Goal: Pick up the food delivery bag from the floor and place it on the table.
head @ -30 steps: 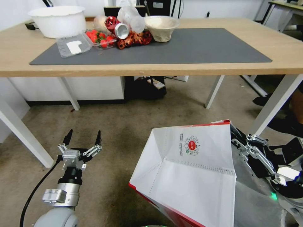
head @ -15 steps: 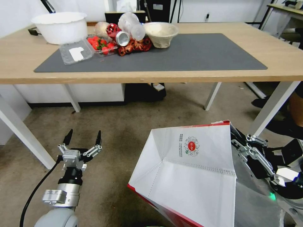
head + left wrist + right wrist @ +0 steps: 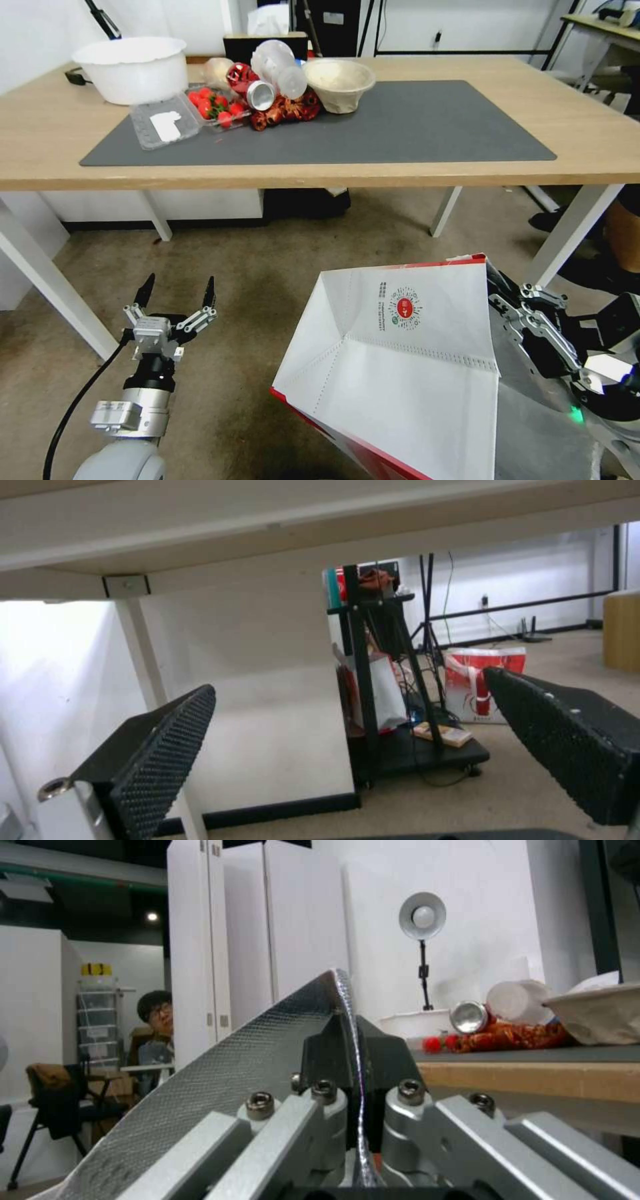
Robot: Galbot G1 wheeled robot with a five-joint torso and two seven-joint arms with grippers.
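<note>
The food delivery bag (image 3: 400, 360) is a big white bag with red trim and a round red logo, at the lower right of the head view, tilted. My right gripper (image 3: 497, 295) is shut on its right upper edge. The right wrist view shows the fingers (image 3: 320, 1050) clamped on the bag's silver foil wall (image 3: 220, 1080), about level with the table's top (image 3: 533, 1075). My left gripper (image 3: 177, 290) hangs open and empty over the floor (image 3: 267, 280) at lower left, its pads (image 3: 167, 750) wide apart. The light-wood table (image 3: 600, 120) with its dark grey mat (image 3: 413, 127) stands ahead.
On the table's far left are a white tub (image 3: 133, 67), a strawberry tray (image 3: 217, 107), a can (image 3: 260, 95), red wrappers and a pulp bowl (image 3: 339, 81). White table legs (image 3: 570, 233) (image 3: 47, 287) stand ahead of both arms. A black cart (image 3: 400, 730) sits under the table.
The whole head picture has shifted: the table sits lower and more of its top shows, so the camera has moved. Bag and both grippers keep their places in the picture.
</note>
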